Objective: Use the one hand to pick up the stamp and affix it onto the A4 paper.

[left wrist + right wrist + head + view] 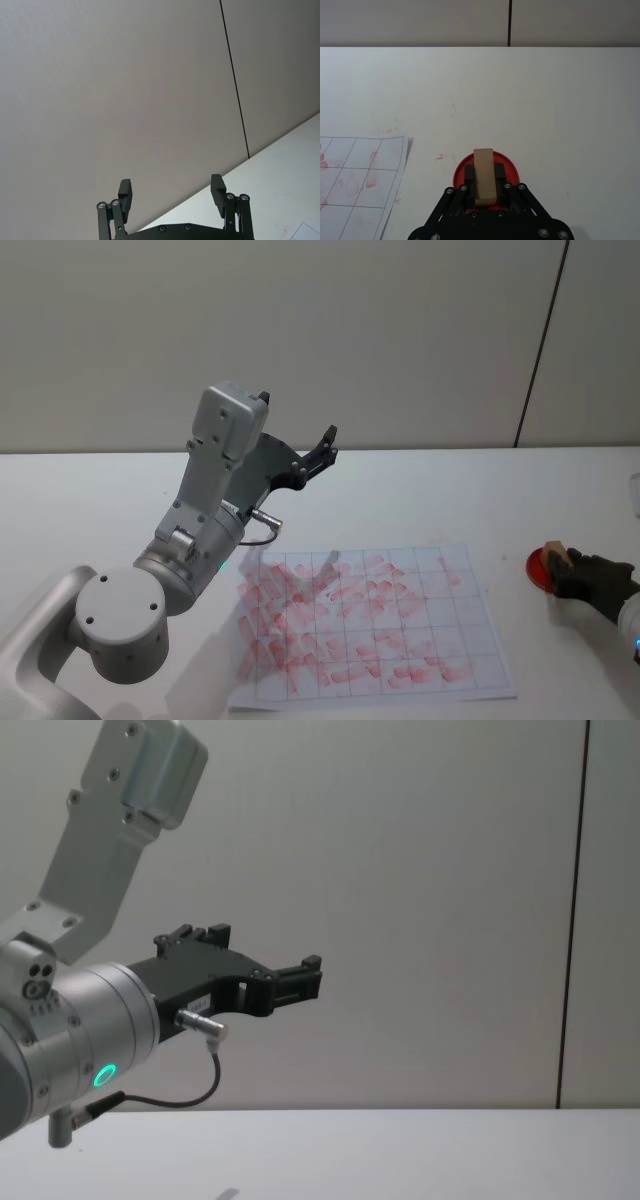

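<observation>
The left arm is bent upward at the left of the table (90, 490), its forearm lifted well clear of the surface. The left gripper (318, 452) points toward the far wall, and its two black fingers (126, 194) are spread wide apart with nothing between them. A small label on its side (200, 1005) is too small to read.

The right gripper (578, 572) reaches in low from the right edge, near the table's right side. Its fingers (469, 175) are clamped against both flanks of the stamp (484, 175), a tan wooden block held upright over the round red ink pad (509, 167). Whether the stamp's base touches the pad cannot be told.

The A4 paper (440, 625) lies flat near the middle of the table, left of the pad and apart from it. It is ruled in a grid and covered with red smudged prints.
</observation>
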